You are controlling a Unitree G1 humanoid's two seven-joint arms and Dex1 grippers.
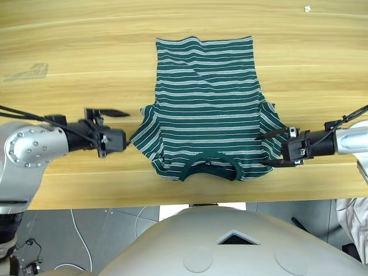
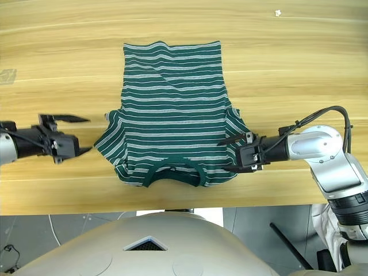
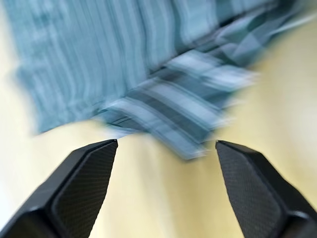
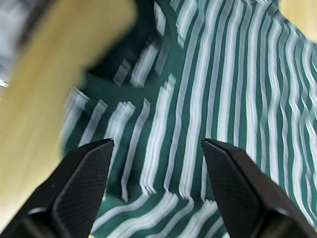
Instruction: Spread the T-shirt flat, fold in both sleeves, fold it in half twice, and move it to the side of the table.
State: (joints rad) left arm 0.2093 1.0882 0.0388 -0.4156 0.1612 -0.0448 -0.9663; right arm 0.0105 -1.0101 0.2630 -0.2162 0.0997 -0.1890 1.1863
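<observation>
A dark green T-shirt [image 1: 207, 98] with white stripes lies on the wooden table [image 1: 75, 46], collar toward me and hem at the far side. Both sleeves are bunched near the body. My left gripper [image 1: 127, 129] stands open just left of the left sleeve tip [image 3: 183, 109], with nothing between its fingers [image 3: 84, 183]. Over the right sleeve and shoulder cloth [image 4: 223, 74], my right gripper [image 1: 259, 150] is open, its fingers [image 4: 79, 183] both above the fabric.
A small white scrap [image 1: 307, 8] lies at the far right of the table. A faint pale mark [image 1: 29, 72] is on the wood at the left. The table's front edge [image 1: 172, 198] runs just below the collar.
</observation>
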